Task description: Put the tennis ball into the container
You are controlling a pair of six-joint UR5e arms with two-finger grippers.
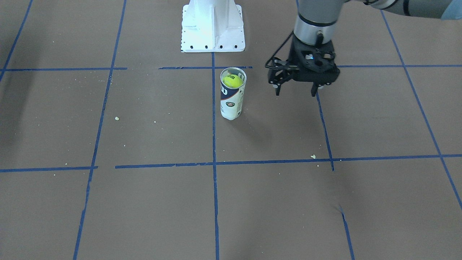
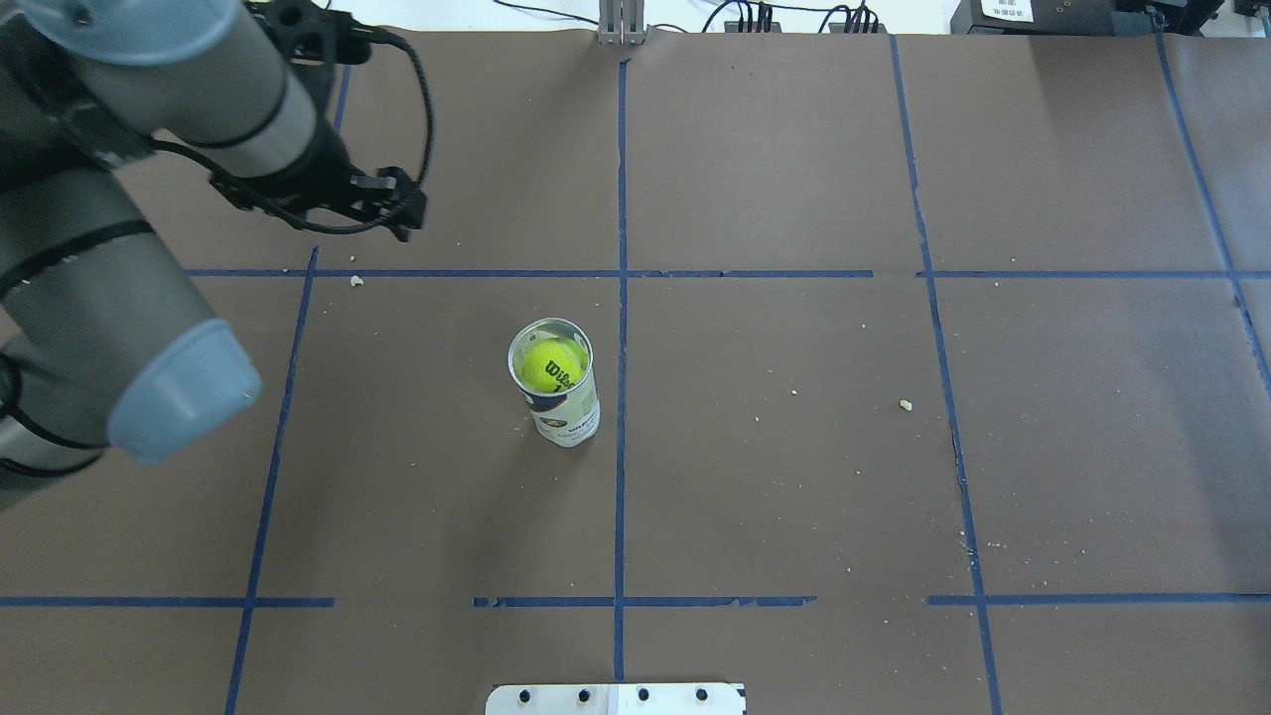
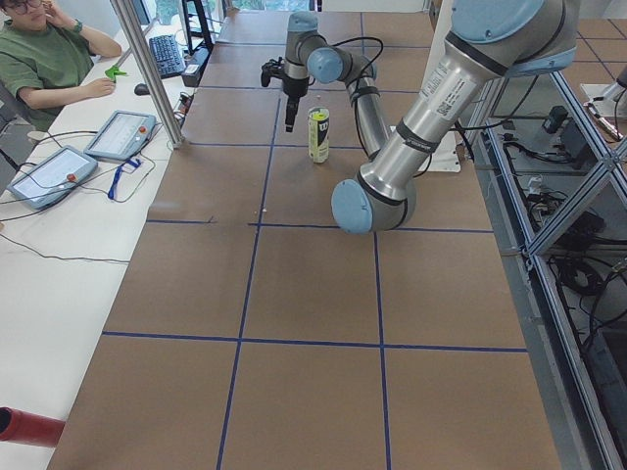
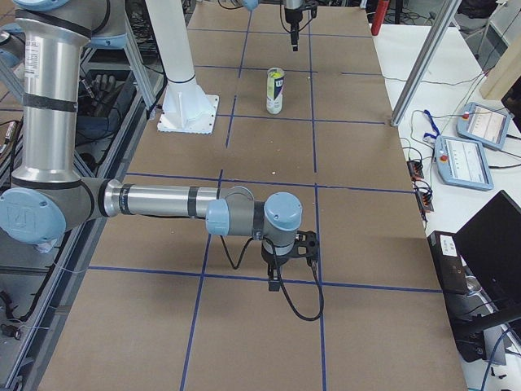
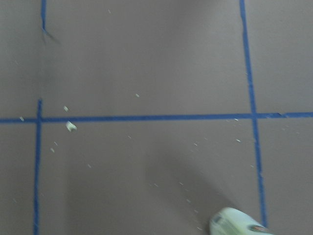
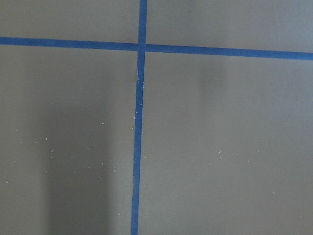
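The tennis ball [image 1: 232,81], bright yellow-green with dark print, sits inside the top of the container [image 1: 231,104]. This clear tube with a white and navy label stands upright near the table's middle. From overhead the ball [image 2: 552,365] shows through the open mouth of the container [image 2: 568,417]. My left gripper [image 1: 296,92] hangs open and empty above the table, apart from the tube and off to its side. Only the tube's base [image 5: 239,224] enters the left wrist view. My right gripper [image 4: 277,281] shows only in the exterior right view, low over the table far from the tube; its state I cannot tell.
The white robot base [image 1: 213,25] stands behind the tube. Blue tape lines grid the brown table, and small crumbs [image 1: 313,156] lie scattered. An operator [image 3: 49,59] sits beside tablets [image 3: 120,134] past the table's far side.
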